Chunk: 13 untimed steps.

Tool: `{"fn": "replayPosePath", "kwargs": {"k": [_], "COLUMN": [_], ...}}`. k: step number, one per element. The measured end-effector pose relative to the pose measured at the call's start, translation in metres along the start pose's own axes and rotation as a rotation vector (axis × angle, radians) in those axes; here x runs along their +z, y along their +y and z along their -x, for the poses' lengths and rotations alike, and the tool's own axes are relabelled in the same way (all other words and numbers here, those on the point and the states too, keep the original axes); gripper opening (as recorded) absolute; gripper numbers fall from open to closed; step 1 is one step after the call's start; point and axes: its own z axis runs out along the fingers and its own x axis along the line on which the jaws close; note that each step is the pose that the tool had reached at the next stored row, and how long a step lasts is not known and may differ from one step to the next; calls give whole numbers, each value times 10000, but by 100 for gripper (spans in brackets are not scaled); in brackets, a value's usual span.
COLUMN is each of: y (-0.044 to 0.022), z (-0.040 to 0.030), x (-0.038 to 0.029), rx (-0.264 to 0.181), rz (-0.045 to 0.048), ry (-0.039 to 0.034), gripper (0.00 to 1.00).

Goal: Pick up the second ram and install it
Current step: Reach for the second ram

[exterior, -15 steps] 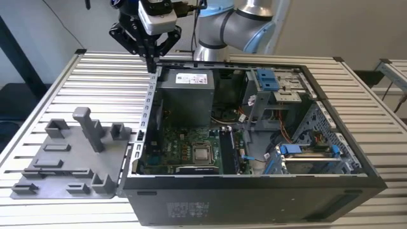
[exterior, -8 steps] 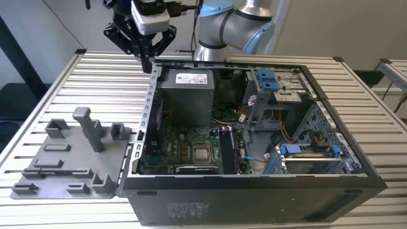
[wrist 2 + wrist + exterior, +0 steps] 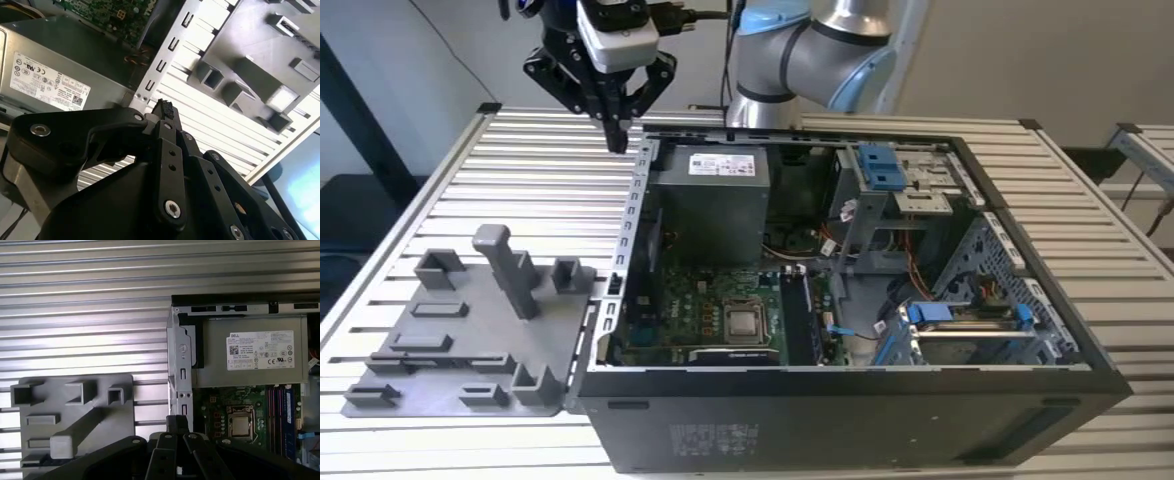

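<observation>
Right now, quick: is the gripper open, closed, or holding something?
Gripper: closed, nothing visible in its grasp, above the slatted table beside the open computer case.

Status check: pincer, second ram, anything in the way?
Pincer shut, empty, above far corner of case, exterior view's left. Ram not held; seated in slots or not, cannot tell. Case open, nothing over board.

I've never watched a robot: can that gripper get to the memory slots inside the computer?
Probably yes: the case lies open, nothing covers the memory slots, and the gripper hangs above its edge.
</observation>
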Motion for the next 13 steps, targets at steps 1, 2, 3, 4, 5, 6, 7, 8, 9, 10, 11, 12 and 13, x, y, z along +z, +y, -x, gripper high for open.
{"fn": "replayPosePath", "kwargs": {"k": [1, 2, 3, 4, 5, 6, 7, 8, 9, 10, 11, 12, 13], "y": [-1, -3, -4, -6, -7, -9, -10, -12, -14, -15, -17, -19, -21], "z": [-19, -41, -62, -84, -105, -126, -148, -172, -196, -219, -243, -266, -292], "x": [-1, -1, -2, -2, -3, -4, -3, -4, -4, -5, -5, -6, -7], "rx": [0, 0, -1, -1, 0, 0, 0, 0, 0, 0, -1, 0, 0], "rz": [0, -1, -1, 0, 0, -1, 1, 2, 2, 2, 3, 3, 2], "ry": [0, 1, 0, 1, 1, 1, 0, 0, 0, 0, 0, 0, 1], "gripper": [11, 11, 11, 11, 11, 11, 11, 11, 11, 11, 11, 11, 11]}}
